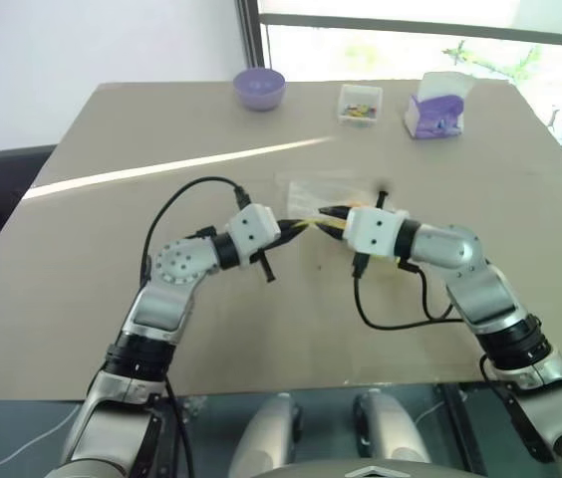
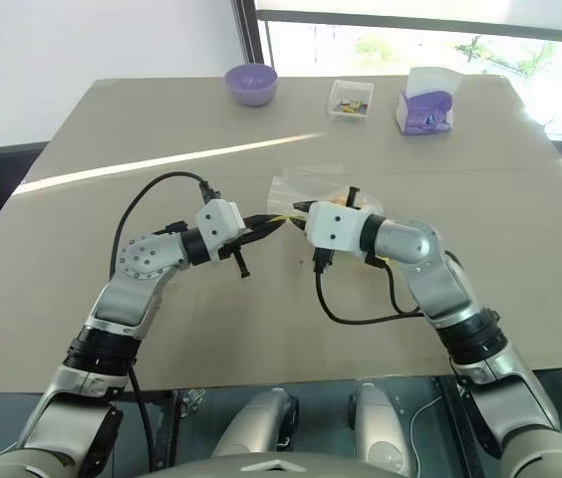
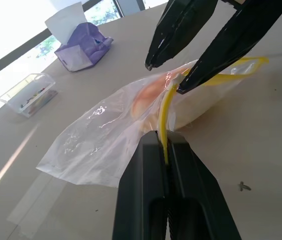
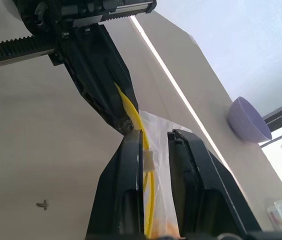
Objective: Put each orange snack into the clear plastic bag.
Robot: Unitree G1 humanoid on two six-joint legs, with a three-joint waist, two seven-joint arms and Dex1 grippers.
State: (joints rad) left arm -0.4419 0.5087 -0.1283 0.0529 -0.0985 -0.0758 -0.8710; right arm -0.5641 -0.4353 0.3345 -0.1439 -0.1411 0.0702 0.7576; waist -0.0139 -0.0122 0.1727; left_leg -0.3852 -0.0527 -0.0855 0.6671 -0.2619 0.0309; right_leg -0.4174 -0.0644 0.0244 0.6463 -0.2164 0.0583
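The clear plastic bag lies crinkled on the table in front of both grippers, with an orange snack showing through it. My left gripper is shut on the bag's yellow seal strip and lifts that edge. Facing it almost tip to tip is my right gripper, open. The strip and a small white slider sit between its fingers, against one of them. In the left eye view the two grippers meet above the bag at mid-table.
Along the far edge stand a purple bowl, a small clear box of colourful bits and a purple-and-white carton. A bright streak of light crosses the table on the left. Black cables loop from both wrists.
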